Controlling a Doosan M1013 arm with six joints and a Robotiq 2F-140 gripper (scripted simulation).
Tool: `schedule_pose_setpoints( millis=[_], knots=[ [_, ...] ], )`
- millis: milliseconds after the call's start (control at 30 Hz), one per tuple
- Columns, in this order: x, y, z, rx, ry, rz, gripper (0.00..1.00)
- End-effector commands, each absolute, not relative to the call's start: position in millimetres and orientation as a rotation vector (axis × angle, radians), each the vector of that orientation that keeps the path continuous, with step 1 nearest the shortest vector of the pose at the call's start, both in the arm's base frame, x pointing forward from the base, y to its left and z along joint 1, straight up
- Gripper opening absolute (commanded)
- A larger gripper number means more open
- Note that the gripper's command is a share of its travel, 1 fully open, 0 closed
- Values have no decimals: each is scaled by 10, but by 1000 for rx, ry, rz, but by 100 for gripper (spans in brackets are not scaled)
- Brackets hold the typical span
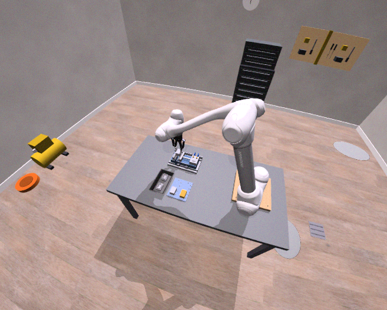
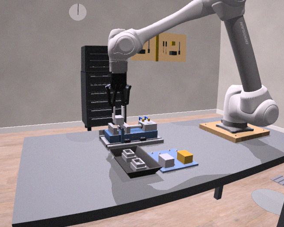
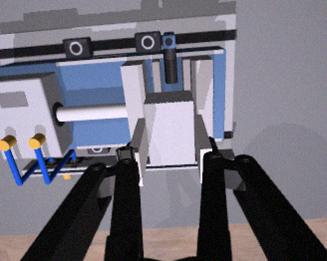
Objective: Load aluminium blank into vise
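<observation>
Pale-grey alu blank [image 3: 168, 129], plain rectangular block, clamped in gripper [image 3: 170, 158].

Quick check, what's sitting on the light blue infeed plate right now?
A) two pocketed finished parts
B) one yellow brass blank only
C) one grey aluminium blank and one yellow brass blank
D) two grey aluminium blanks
C: the exterior view shows one grey aluminium blank beside one yellow brass blank on the light blue infeed plate; the two pocketed finished parts lie in the dark outfeed tray.
</observation>
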State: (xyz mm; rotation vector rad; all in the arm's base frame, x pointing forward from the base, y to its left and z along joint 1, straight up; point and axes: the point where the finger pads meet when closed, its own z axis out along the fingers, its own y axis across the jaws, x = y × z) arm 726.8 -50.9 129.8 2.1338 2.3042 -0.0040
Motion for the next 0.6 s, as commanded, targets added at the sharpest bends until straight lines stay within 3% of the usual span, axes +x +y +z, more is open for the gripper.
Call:
schedule_pose_setpoints(
  millis=[0,567],
  knots=[
    [7268,-509,1299,2134,2304,-4,0],
    [7268,-509,1281,2134,2304,-4,0]
  ],
)
